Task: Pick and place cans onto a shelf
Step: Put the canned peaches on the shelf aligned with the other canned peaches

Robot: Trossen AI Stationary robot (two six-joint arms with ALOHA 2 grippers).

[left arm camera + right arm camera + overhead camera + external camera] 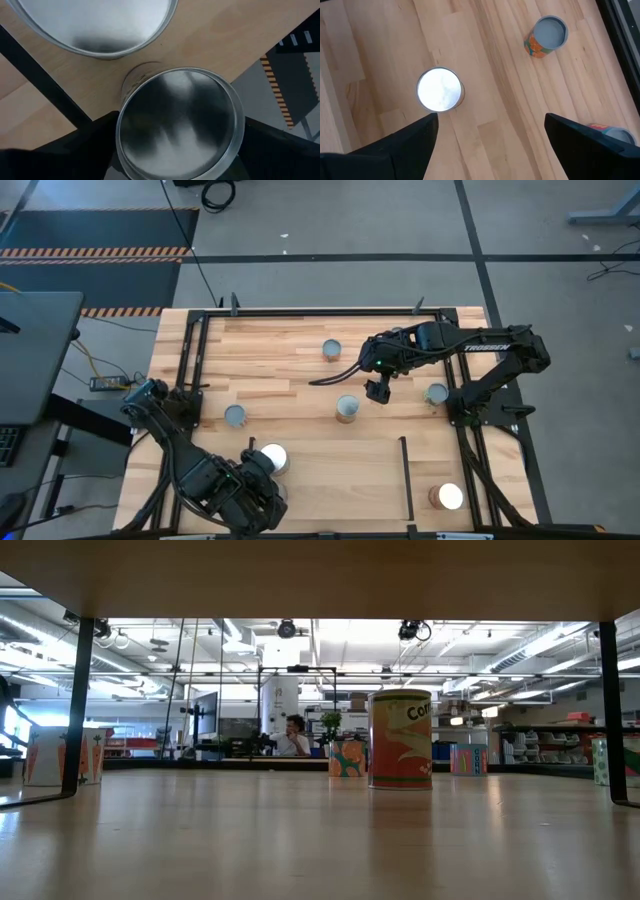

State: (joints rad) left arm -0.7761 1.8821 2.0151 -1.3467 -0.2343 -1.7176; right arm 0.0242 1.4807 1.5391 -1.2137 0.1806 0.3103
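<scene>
My left gripper (258, 483) hangs over the shelf's (340, 485) left near corner. It is open, with a grey-topped can (180, 120) standing between its fingers. A bright-topped can (272, 458) stands right beside it on the shelf. My right gripper (378, 390) hovers open and empty above the table's middle, just beyond a bright-topped can (439, 89) that stands on the planks. More cans stand upright at the far middle (332, 350), left (235, 416) and right (437, 393). My left gripper's fingers (100, 140) come from above, slanting down, and stand close on either side of the can's wall just under its rim (122, 115). I cannot tell whether they touch it. The can stands upright, its base (134, 77) on the pale wood.
A white-topped can (450, 496) stands near the table's right near corner, right of a black rail (406, 475). Black frame bars run along the table's edges. In the low view the shelf's legs (78, 705) stand at both sides. A person sits far back in the room.
</scene>
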